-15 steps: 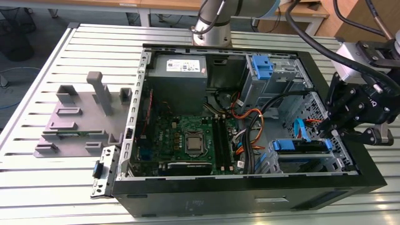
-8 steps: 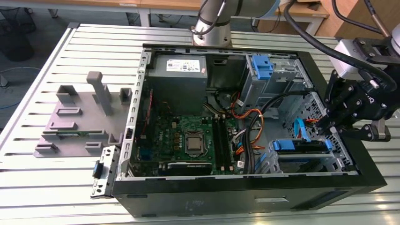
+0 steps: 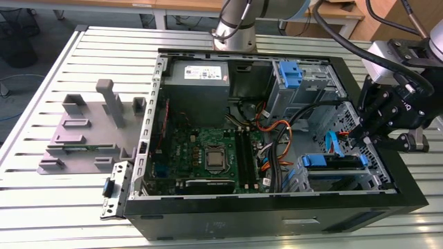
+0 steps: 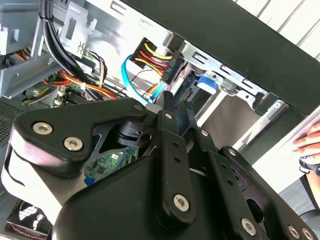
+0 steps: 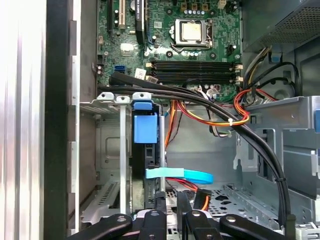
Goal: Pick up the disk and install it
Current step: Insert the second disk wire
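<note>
The pincer [image 3: 370,136] hangs over the computer case's [image 3: 277,220] drive cage, its fingers [image 4: 167,107] pressed nearly together with nothing between them. Just under it the disk [image 3: 334,161] sits seated in the cage bay, blue carrier outward. The cables [image 5: 210,117] run close beside the cage; I judge a careless move could snag them. The case also holds the motherboard [image 3: 207,155].

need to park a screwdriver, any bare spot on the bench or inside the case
Bare slatted metal bench lies on the exterior view's left, below the grey plastic fixture. Inside the open black computer case, orange and black cables and the black end effector crowd the drive bays.
</note>
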{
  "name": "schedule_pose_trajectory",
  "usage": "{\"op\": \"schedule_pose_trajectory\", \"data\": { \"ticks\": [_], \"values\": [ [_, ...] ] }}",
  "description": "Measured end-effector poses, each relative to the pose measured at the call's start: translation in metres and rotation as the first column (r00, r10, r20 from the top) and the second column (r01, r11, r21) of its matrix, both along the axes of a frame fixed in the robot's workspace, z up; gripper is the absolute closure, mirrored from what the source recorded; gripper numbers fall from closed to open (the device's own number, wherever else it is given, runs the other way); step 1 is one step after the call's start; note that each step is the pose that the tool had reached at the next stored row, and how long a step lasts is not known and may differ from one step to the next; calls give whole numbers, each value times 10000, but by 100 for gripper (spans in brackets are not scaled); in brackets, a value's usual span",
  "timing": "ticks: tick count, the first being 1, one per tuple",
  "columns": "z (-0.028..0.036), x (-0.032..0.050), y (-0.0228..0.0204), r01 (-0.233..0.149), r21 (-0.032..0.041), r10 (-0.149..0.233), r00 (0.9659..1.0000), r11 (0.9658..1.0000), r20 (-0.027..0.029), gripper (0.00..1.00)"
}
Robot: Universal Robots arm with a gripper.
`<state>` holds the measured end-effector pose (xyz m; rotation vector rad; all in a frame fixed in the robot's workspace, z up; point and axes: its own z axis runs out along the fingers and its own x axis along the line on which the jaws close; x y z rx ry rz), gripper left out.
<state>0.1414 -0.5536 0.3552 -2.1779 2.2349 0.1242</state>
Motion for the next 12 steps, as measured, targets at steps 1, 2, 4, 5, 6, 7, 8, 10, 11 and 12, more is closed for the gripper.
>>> {"op": "schedule_pose_trajectory", "data": {
  "ticks": [1,2,4,5,6,7,8,10,11,12],
  "values": [
    [-1,0,19,0,1,0,10000,10000,0,76],
    [-2,0,34,0,0,0,10000,10000,0,76],
    [-2,0,53,0,0,0,10000,10000,0,76],
    [-4,2,56,-1,2,1,10000,10000,0,76],
    [-5,5,59,-2,2,2,10000,10000,0,76],
    [-5,9,63,-2,-1,2,10000,10000,0,76],
    [-7,13,68,-1,-1,1,10000,10000,0,76],
    [-12,21,84,-1,0,1,10000,10000,0,76],
    [-14,26,92,-1,1,1,10000,10000,0,76],
    [-15,32,96,0,1,0,10000,10000,0,76]
  ]
}}
